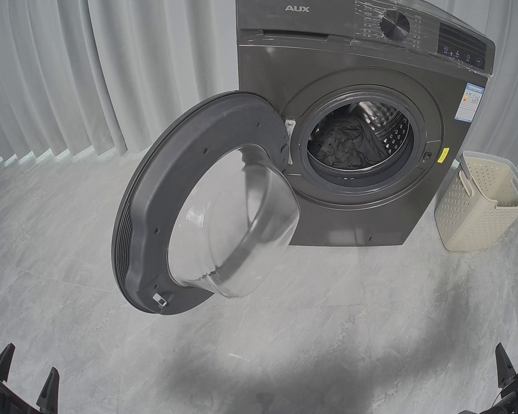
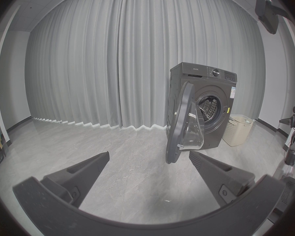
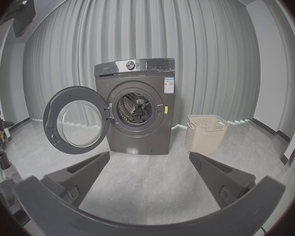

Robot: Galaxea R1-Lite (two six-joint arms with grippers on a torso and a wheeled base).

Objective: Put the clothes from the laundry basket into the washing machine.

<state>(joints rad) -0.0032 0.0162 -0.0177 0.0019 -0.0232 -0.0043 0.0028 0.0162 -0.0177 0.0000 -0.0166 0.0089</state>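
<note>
One washing machine [image 1: 328, 64] is recorded standing on the floor [image 1: 339, 329], with its one round door [image 1: 155, 202] swung wide open towards the robot's left. The clothes [image 1: 342, 144] are found inside the drum as a single dark heap lying low in the opening; the number of garments in it cannot be told. One pale perforated laundry basket [image 1: 472, 219] is noted upright just beside the machine on the robot's right, apart from the door, and nothing is seen inside it so far as its inner walls are exposed. Two grippers are counted: the left gripper [image 2: 149, 154] and the right gripper [image 3: 149, 154] are both held low, well apart from the machine and the basket, each with its jaws standing apart and nothing between them. The loading step is judged to be at or near its end, since the only clothing visible is already in the drum. The next move is judged to call for a check of the basket floor, which is partly hidden by the near wall; should a garment be found there, the right arm, being the nearer, would have to be brought over the basket rim and lowered inside with the jaws kept apart before any lift towards the drum.
</note>
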